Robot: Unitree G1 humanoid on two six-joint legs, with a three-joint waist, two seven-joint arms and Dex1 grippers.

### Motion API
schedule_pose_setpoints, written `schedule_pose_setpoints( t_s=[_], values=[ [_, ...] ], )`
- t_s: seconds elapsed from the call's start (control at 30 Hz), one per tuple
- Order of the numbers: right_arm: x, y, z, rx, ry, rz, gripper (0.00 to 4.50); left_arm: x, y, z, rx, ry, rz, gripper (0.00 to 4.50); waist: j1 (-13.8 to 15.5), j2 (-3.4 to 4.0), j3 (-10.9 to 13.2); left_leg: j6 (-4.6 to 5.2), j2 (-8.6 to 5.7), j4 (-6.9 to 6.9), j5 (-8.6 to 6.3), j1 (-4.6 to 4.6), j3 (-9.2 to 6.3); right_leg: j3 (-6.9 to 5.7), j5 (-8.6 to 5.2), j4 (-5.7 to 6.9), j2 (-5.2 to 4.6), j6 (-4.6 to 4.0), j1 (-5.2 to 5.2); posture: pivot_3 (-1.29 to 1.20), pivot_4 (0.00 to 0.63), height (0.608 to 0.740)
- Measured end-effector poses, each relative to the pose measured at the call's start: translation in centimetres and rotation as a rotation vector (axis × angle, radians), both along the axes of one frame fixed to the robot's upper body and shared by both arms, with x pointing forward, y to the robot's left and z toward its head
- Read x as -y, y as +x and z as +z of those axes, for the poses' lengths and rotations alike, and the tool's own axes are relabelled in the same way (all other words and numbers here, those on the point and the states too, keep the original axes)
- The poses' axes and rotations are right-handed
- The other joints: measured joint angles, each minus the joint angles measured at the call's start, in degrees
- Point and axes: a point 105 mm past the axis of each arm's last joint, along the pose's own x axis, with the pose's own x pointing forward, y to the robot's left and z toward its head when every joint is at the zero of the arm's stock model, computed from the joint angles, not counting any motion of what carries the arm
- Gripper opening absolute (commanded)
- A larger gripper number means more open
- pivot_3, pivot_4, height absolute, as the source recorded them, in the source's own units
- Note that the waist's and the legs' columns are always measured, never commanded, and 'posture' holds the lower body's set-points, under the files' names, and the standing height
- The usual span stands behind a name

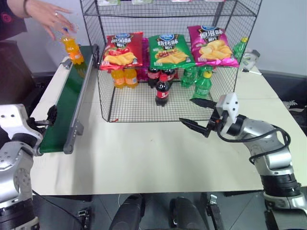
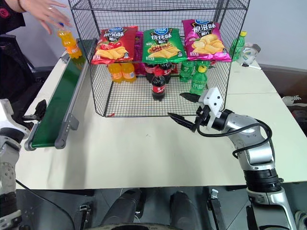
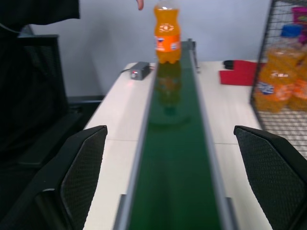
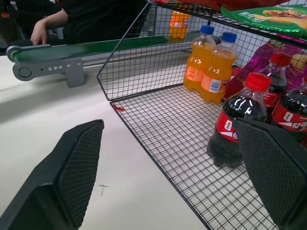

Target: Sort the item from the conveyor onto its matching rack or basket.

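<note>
The item, a small orange soda bottle (image 1: 71, 48) with a blue cap, stands upright at the far end of the conveyor (image 1: 67, 103), a dark green belt between grey rails. A person's hand (image 1: 50, 17) hovers right at its cap. My left gripper (image 3: 169, 129) is open at the belt's near end and looks along it toward the bottle (image 3: 167, 33), far from it. The black wire rack (image 1: 225, 28) stands in the middle of the table. My right gripper (image 1: 187, 110) is open and empty in front of the rack's lower tier, pointing left.
The rack's floor holds orange soda bottles (image 1: 123, 76), cola bottles (image 1: 162, 88) and green bottles (image 1: 201, 81). Chip bags (image 1: 168, 50) lie on the tier above. A small black box (image 3: 139, 71) sits beside the far end of the conveyor. White tabletop (image 1: 144, 153) lies open in front.
</note>
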Motion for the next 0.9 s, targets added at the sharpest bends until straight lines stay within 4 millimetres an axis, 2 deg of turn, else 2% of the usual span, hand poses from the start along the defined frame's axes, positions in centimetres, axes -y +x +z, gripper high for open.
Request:
schedule_pose_setpoints(
  t_s=[0.13, 0.3, 0.47, 0.73, 0.9],
  values=[
    [-0.1, 0.0, 0.0, 0.004, 0.009, -0.010, 4.50, -0.4, 0.4, 0.8, 0.041, 0.025, 0.035, 4.43, 0.00, 0.00, 0.00, 0.00, 0.00, 0.01, 0.00, 0.00, 0.00, 0.00, 0.05, 0.01, 0.00, 0.09, 0.00, 0.00, 0.150, 0.740],
    [-0.2, -0.6, -0.5, -0.006, 0.008, -0.018, 4.50, -0.7, 1.3, 0.2, 0.030, -0.013, 0.049, 4.43, 0.12, 0.00, 0.00, 0.00, -0.01, 0.03, 0.00, 0.00, -0.02, -0.04, 0.06, 0.01, 0.00, 0.11, -0.04, 0.00, 0.150, 0.740],
    [-0.3, -1.1, -0.8, -0.024, 0.009, -0.027, 4.50, 0.4, 2.2, -0.3, 0.021, -0.028, 0.018, 4.43, -0.08, 0.00, 0.00, 0.00, 0.00, 0.02, 0.00, 0.00, -0.01, -0.01, 0.07, 0.02, 0.01, 0.12, 0.00, 0.00, 0.150, 0.740],
    [-0.4, -1.4, -0.9, -0.031, 0.015, -0.030, 4.50, 0.5, 2.1, -0.8, 0.008, -0.031, 0.012, 4.43, -0.04, 0.00, 0.00, 0.00, 0.00, 0.02, 0.00, 0.00, 0.00, -0.01, 0.07, 0.02, 0.01, 0.12, 0.01, 0.00, 0.150, 0.740],
    [-0.7, -1.0, 0.1, -0.001, 0.015, -0.019, 4.50, 0.3, 2.0, -0.8, 0.017, -0.030, 0.019, 4.43, -0.04, 0.00, 0.00, 0.00, 0.00, 0.02, 0.00, 0.00, -0.01, -0.01, 0.07, 0.02, 0.01, 0.13, 0.00, 0.00, 0.150, 0.740]
  ],
)
